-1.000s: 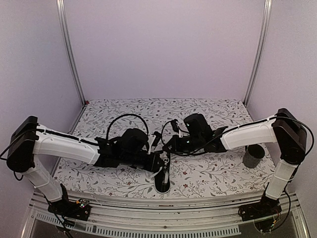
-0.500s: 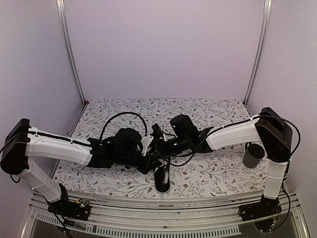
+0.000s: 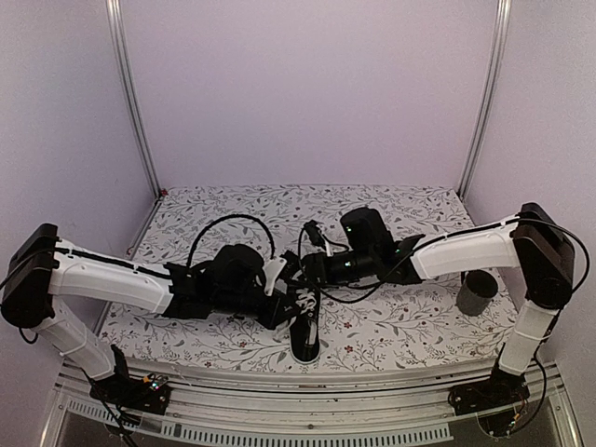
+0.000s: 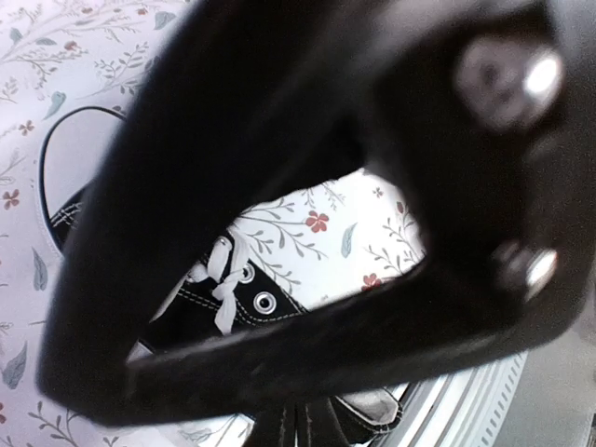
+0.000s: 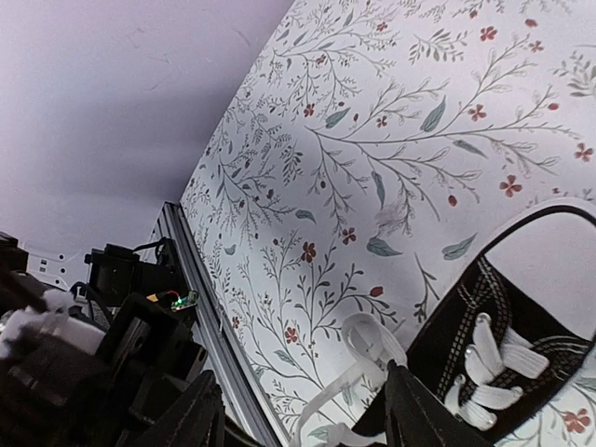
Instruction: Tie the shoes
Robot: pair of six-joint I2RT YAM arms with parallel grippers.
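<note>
The black sneaker lies near the table's front edge, its white toe cap pointing at the arms. In the left wrist view its white laces and an eyelet show behind a big blurred black shape. My left gripper hovers at the shoe's left side; its fingers are pressed together, and I cannot see a lace between them. My right gripper hangs over the shoe's toe end. It is open, and a lace loop lies loose on the cloth ahead of its spread fingers, beside the shoe.
A dark grey mug stands at the right near the right arm's upright link. The floral tablecloth covers the table up to a metal rail at the front. Purple walls close in the back and both sides.
My right gripper was shut and has opened, and the lace loop now lies free. The right arm swung left over the shoe, then drew back a little. The left arm has barely shifted.
</note>
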